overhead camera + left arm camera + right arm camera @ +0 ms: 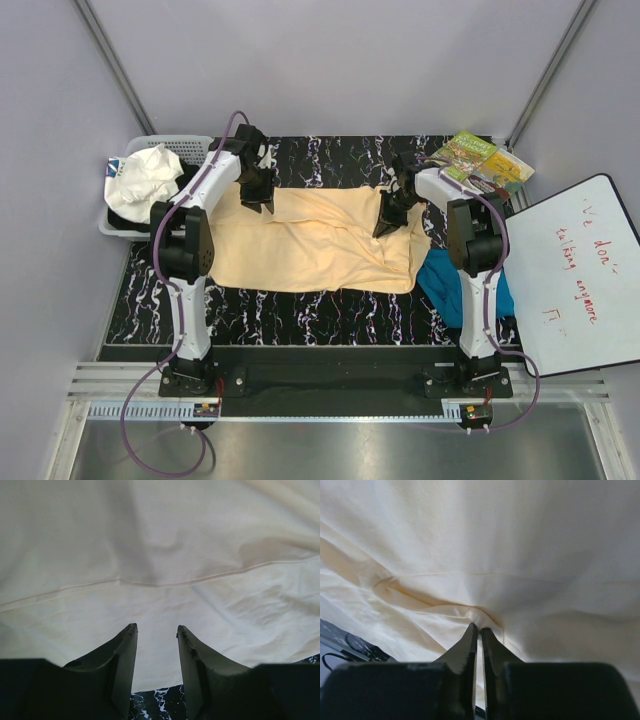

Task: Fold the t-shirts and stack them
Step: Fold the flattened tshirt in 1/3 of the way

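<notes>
The pale peach-yellow t-shirt (315, 243) lies spread and partly folded across the middle of the black marbled mat. My left gripper (258, 200) is open over its far left edge; in the left wrist view (156, 628) its fingers stand apart over the cloth (165, 545) with nothing between them. My right gripper (386, 225) is shut on a pinched fold of the peach-yellow t-shirt at its right side, seen in the right wrist view (479, 629) with cloth (485, 550) bunched at the tips. The teal-blue t-shirt (442, 282) lies crumpled at the right, partly behind the right arm.
A grey basket (128, 222) with white cloth (145, 175) stands at the far left. Colourful packets (482, 163) lie at the far right corner. A whiteboard (578, 270) with red writing leans at the right edge.
</notes>
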Robot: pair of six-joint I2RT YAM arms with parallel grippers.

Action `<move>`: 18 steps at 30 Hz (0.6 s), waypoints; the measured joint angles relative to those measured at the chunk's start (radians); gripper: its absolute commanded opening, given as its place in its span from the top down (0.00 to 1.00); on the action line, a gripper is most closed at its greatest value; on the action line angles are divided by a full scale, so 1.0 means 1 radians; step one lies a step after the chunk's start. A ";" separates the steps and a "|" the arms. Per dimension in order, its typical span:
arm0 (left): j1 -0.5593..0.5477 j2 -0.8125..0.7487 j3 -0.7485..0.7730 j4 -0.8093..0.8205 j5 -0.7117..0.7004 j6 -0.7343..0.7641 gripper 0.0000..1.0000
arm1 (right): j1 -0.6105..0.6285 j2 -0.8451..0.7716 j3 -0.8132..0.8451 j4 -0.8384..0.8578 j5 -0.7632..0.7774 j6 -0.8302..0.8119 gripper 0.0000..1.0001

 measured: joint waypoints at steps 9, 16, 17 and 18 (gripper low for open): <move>0.000 0.000 0.000 0.000 -0.004 0.000 0.58 | 0.000 -0.018 -0.028 0.009 -0.046 -0.001 1.00; 0.000 0.000 -0.001 0.000 -0.004 0.000 0.57 | 0.027 -0.108 -0.035 -0.057 -0.101 -0.050 1.00; 0.000 0.000 -0.001 0.000 -0.004 0.000 0.57 | 0.039 -0.122 -0.035 -0.068 -0.110 -0.061 1.00; 0.000 0.000 -0.001 0.000 -0.004 0.000 0.57 | 0.053 -0.132 -0.035 -0.079 -0.123 -0.071 0.98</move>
